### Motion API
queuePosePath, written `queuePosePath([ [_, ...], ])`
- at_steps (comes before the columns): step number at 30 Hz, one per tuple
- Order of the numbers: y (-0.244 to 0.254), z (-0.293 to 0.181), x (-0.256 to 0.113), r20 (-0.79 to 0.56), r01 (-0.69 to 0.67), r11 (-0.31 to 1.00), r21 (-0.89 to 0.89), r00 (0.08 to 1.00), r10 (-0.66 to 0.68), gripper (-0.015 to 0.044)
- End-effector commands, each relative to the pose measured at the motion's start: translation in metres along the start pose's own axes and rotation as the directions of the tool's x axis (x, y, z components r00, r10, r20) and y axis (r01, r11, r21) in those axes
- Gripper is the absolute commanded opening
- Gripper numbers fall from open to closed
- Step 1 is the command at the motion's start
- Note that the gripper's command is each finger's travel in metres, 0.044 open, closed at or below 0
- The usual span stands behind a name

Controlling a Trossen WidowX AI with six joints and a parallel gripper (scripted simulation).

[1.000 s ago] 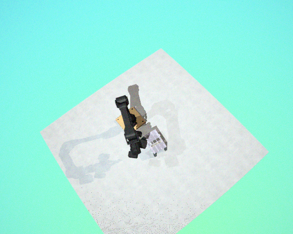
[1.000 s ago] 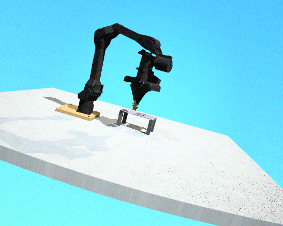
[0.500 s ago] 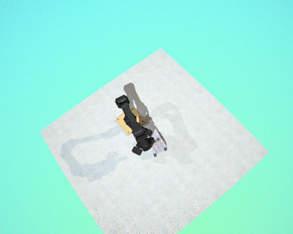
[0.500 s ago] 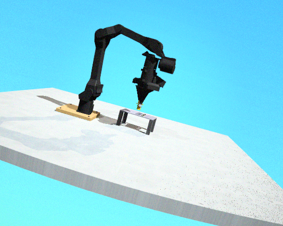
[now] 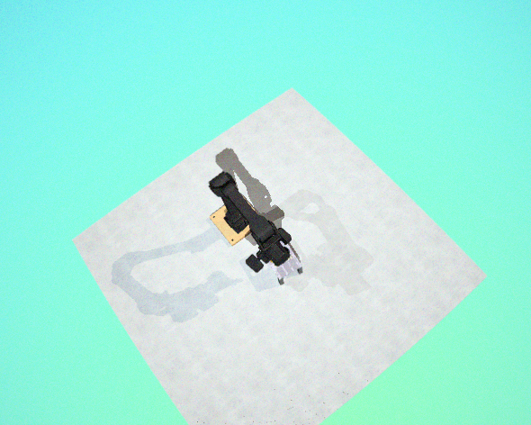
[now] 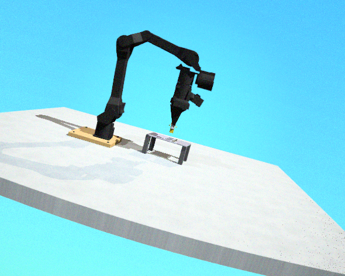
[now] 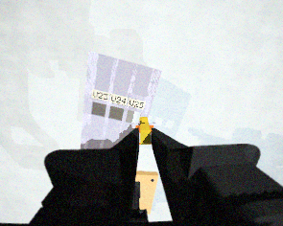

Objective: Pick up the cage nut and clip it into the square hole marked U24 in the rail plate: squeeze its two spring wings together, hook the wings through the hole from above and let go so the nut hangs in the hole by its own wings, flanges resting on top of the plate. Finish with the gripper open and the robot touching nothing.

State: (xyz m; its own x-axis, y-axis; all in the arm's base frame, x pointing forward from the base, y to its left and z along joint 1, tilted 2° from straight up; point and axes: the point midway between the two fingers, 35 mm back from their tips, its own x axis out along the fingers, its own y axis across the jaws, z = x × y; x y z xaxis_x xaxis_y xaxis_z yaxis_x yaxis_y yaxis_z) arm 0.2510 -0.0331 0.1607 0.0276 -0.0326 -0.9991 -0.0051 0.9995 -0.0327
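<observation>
From the top, your arm (image 5: 247,207) hides the cage nut (image 6: 172,129) (image 7: 145,130); the desk's (image 5: 348,320) (image 6: 166,204) (image 7: 221,67) lower corner is cut off.

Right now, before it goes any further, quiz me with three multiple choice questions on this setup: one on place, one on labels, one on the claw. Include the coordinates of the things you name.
1. Where is the yellow cage nut (image 6: 171,130) (image 7: 144,125)?
A. On the table beside the plate
B. Above the rail plate (image 6: 155,135) (image 7: 101,77)
C. Under the plate

2. How many U-number labels show on the plate?
A. One
B. Five
C. Three

3. What is the state of the claw (image 6: 172,126) (image 7: 145,129)?
A. Shut on the nut
B. Wide open
C. Shut on nothing

Answers:
1. B: the exterior view shows a gap between the nut and the plate below it.
2. C: the wrist view shows U23, U24 and U25 in a row.
3. A: the wrist view shows the nut between the two fingertips.
</observation>
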Motion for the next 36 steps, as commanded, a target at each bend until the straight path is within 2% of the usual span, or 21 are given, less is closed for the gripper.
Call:
queuePosePath([
  [1,0.012,0.001,-0.001,0.003,0.003,0.997,0.082,1.0,-0.003,0.0037],
  [10,0.038,0.001,-0.001,0.004,0.0,0.966,0.257,1.0,-0.001,0.0037],
  [36,0.04,0.002,0.02,-0.003,0.0,0.966,0.26,1.0,0.001,0.0037],
])
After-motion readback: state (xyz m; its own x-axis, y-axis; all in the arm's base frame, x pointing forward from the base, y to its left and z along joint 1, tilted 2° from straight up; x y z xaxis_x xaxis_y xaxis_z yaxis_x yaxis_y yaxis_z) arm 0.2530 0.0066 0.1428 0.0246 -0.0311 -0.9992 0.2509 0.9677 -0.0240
